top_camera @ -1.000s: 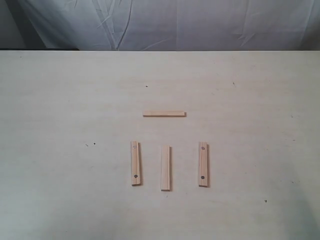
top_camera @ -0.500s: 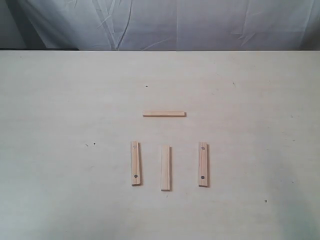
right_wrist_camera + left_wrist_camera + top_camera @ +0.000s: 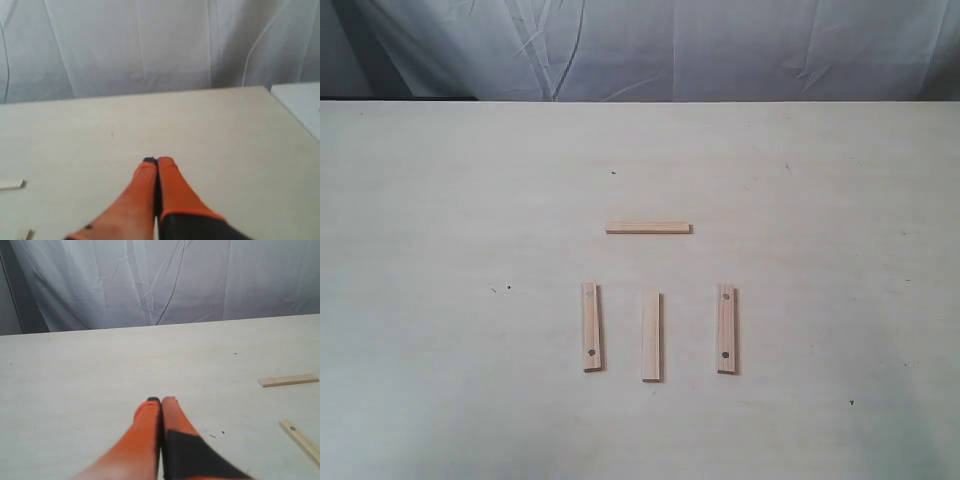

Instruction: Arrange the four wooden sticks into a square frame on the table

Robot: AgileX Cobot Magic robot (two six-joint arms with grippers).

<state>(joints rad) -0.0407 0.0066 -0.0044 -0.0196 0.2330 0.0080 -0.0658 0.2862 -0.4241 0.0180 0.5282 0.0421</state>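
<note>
Clearly nothing is built: four sticks (image 3: 648,228) lie apart on the table (image 3: 440,200), left gripper (image 3: 161,401) and right gripper (image 3: 157,161) both pinched together, empty

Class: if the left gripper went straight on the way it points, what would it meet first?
Likely nothing on the table until the white cloth. The left gripper points clear of the plain stick and holed stick, both off to one side.

Behind my counter (image 3: 420,200) hangs a creased white cloth (image 3: 670,50); a darker gap (image 3: 335,60) shows at its left; light soft, even.
</note>
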